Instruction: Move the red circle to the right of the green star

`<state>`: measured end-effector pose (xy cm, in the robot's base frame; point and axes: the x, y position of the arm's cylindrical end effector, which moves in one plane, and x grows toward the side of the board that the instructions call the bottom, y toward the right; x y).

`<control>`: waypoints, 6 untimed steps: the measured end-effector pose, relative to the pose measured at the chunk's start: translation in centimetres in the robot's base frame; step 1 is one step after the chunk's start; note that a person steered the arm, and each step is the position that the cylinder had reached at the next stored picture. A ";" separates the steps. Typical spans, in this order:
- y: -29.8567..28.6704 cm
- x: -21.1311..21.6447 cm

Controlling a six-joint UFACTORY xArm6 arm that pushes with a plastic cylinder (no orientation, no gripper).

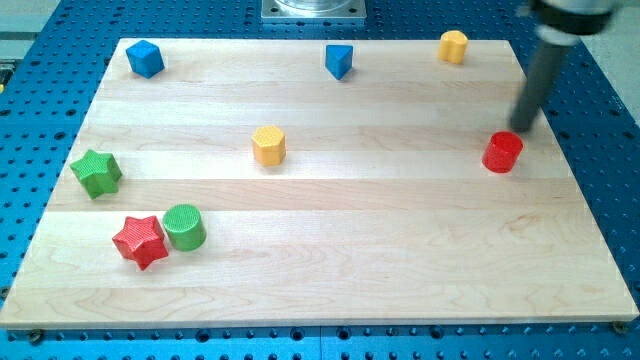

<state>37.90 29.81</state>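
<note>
The red circle (502, 152) lies at the view's right side of the wooden board. The green star (96, 172) lies far off at the view's left edge. My tip (522, 128) stands just above and to the right of the red circle, very close to it or touching it. The dark rod rises from there to the view's top right corner.
A red star (139, 241) and a green circle (184, 226) touch each other at the lower left. A yellow hexagon (268, 145) sits mid-board. Along the top edge are a blue cube (145, 58), a blue triangle (339, 61) and a yellow cylinder (453, 46).
</note>
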 end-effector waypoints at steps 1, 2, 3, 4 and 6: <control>-2.8 5.7; -14.7 6.6; -14.2 5.0; -16.4 1.9; -36.8 8.3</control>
